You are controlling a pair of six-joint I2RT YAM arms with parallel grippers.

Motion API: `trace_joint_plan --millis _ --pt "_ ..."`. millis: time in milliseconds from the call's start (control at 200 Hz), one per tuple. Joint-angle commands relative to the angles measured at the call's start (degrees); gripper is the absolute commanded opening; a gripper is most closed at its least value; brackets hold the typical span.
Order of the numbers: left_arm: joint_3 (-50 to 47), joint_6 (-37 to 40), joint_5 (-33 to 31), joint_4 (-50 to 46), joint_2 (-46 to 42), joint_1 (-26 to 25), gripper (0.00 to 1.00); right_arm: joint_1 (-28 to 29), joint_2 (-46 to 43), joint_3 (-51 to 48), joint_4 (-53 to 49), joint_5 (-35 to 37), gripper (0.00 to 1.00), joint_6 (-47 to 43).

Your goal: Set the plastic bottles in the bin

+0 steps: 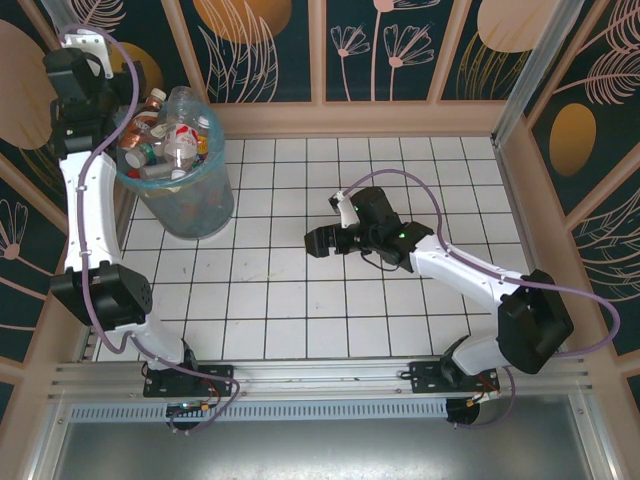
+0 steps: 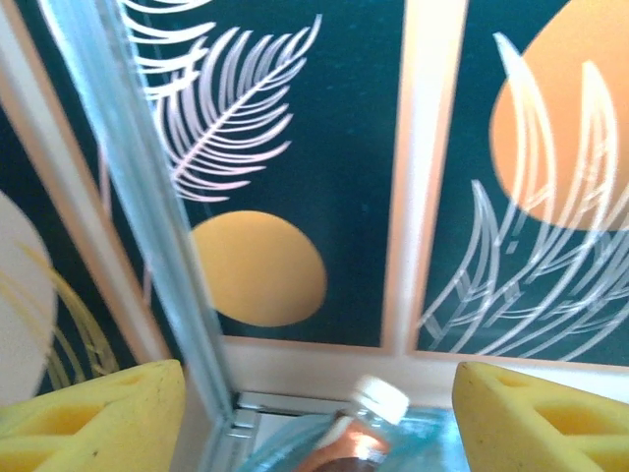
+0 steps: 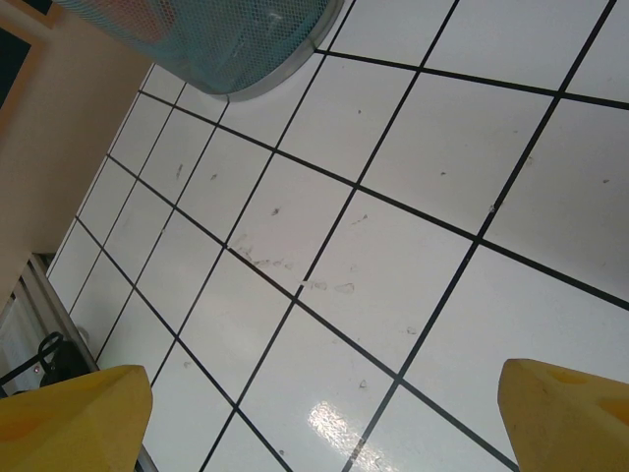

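Top external view: every one of the plastic bottles (image 1: 172,135) seen here sits inside the bin (image 1: 190,205), heaped above its rim. On this evidence the task is judged all but complete, with at most a final release outstanding. The heap lies at mixed angles; several bottles stand near upright, caps up, and the tallest clear one leans toward the bin's far side. The left arm (image 1: 80,190) reaches up beside the bin's left rim. The right gripper (image 1: 320,241) hangs well to the right of the bin, empty. Left wrist view: the left gripper (image 2: 319,423) is just above the bin, pads (image 2: 98,413) wide apart and clamped on nothing. 1 white-capped bottle (image 2: 369,418) lies below and between them, its long axis tilted and its cap pointing up and to the right in this view. Right wrist view: the right gripper (image 3: 324,423) has its jaws apart over bare tile (image 3: 393,265), with the bin's base at the upper left.
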Motion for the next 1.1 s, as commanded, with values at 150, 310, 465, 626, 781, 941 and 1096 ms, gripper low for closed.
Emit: trace_joint_plan --millis 150,310,465,626,781,941,1096 --pt "11.48 -6.62 0.93 -12.5 7.97 -8.07 0.81 1.4 1.83 2.07 1.63 -0.64 0.91 1.15" --pt "19.24 -7.72 -5.91 -24.94 14.38 -8.56 0.81 1.59 1.58 1.61 1.37 -0.48 0.91 0.91" --pt "10.64 -7.29 -7.34 -23.13 11.17 -8.74 0.82 1.58 1.73 0.94 1.79 -0.45 0.91 0.88" --pt "1.4 -6.38 -4.79 -20.1 7.82 -8.98 0.79 1.68 2.4 0.36 3.04 -1.17 0.91 1.5" --pt "-3.96 -4.83 -3.61 -17.58 6.09 -9.14 0.8 1.85 3.11 0.07 3.75 -1.68 0.91 1.77" --pt "-4.9 -4.63 -4.4 -16.5 5.01 -9.09 0.67 1.95 3.14 -0.24 3.56 -1.46 0.91 1.59" --pt "-8.89 -5.39 -2.38 -8.36 0.61 -9.09 0.53 2.03 2.79 -0.84 3.93 -1.26 0.91 1.76"
